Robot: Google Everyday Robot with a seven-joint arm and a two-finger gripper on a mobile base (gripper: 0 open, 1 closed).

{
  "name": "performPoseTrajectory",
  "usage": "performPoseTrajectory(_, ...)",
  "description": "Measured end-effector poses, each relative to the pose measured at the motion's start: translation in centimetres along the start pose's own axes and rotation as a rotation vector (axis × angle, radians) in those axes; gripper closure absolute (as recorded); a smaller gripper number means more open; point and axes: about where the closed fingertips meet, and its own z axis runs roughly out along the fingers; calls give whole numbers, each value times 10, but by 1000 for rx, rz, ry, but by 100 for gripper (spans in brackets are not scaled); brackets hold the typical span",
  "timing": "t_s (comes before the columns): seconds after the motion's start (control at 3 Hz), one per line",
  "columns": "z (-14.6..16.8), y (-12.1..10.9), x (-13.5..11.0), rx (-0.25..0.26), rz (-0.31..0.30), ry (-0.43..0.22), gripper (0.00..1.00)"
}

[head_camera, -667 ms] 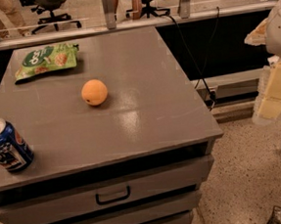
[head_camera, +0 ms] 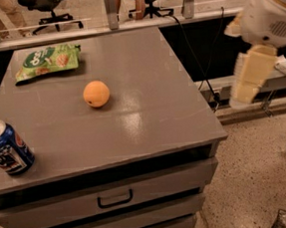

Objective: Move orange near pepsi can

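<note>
The orange (head_camera: 96, 93) sits on the grey cabinet top (head_camera: 152, 110), a little left of the middle. The pepsi can (head_camera: 7, 148), dark blue with a silver top, stands upright at the front left corner, well apart from the orange. My gripper (head_camera: 250, 74) is a cream-coloured piece hanging below the white arm (head_camera: 270, 9) at the right. It is in the air off the cabinet's right edge, far from the orange and holding nothing that I can see.
A green snack bag (head_camera: 47, 61) lies at the back left of the top. Drawers with a dark handle (head_camera: 115, 200) face front. A glass partition (head_camera: 111, 9) runs behind, with office chairs beyond. Speckled floor lies to the right.
The arm and gripper have moved left, closer to the cabinet's right edge. The orange, can and bag have not moved.
</note>
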Motion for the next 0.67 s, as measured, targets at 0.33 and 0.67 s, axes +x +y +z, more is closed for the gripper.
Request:
performPoseTrajectory(0.33, 32, -52, -66, -13, -74, -67, 0)
performPoseTrajectory(0.67, 68, -85, -154, -52, -154, -186, 0)
